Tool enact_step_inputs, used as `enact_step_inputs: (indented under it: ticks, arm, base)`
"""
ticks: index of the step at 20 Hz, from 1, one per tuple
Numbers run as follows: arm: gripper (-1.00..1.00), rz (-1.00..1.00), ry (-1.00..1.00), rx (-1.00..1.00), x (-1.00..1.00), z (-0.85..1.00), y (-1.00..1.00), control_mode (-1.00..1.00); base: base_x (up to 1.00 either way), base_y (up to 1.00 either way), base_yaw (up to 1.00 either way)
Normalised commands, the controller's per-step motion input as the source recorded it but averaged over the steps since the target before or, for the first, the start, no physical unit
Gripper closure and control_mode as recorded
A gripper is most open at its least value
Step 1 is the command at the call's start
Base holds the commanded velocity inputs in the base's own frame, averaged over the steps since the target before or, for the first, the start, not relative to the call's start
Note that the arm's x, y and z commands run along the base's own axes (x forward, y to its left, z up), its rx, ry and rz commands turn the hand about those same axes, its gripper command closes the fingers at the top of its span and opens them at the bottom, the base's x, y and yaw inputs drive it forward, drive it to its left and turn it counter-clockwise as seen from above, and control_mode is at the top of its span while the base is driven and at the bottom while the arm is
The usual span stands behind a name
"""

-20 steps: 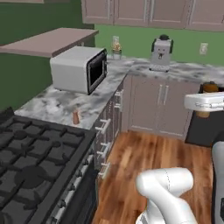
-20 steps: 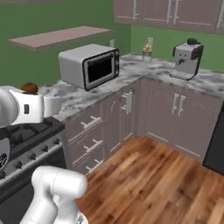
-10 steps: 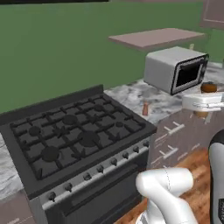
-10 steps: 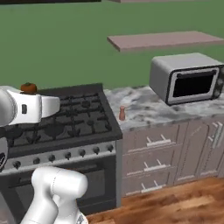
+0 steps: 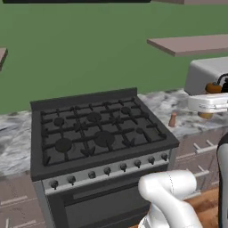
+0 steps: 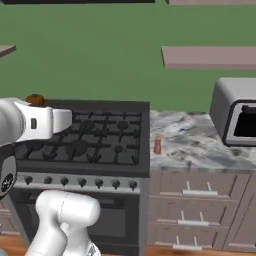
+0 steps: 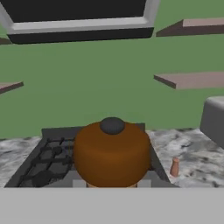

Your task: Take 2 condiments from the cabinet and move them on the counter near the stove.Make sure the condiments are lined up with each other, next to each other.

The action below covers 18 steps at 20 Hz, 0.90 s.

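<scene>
**Robot swings round to face the stove, bottle in hand**

The gripper (image 7: 112, 186) stays clenched on a brown condiment bottle (image 7: 112, 153). Since a moment ago the base has turned; the stove (image 5: 100, 133) now lies straight ahead below it. The other bottle (image 6: 158, 145) stands on the counter (image 6: 200, 145), ahead and to the claw's right.

The marble counter (image 6: 200, 145) is running along the green wall on both sides of the black stove (image 6: 95, 137). A small reddish-orange bottle (image 6: 158, 145) is standing upright on it, just right of the stove and near the front edge. Farther right, a microwave (image 6: 235, 110) is sitting on the counter.
</scene>
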Motion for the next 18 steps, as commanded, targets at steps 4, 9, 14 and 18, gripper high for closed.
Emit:
enact_step_inputs:
  ticks: [4, 9, 14, 18]
  arm:
    - [1.00, 0.00, 0.00, 0.00, 0.00, 0.00, 0.00, 1.00]
    - [1.00, 0.00, 0.00, 0.00, 0.00, 0.00, 0.00, 1.00]
    - [1.00, 0.00, 0.00, 0.00, 0.00, 0.00, 0.00, 1.00]
    - [1.00, 0.00, 0.00, 0.00, 0.00, 0.00, 0.00, 1.00]
  base:
    - [0.00, -0.63, 0.01]
    - [0.05, 0.13, 0.01]
    - [0.37, 0.41, 0.08]
    - [0.83, 0.04, 0.08]
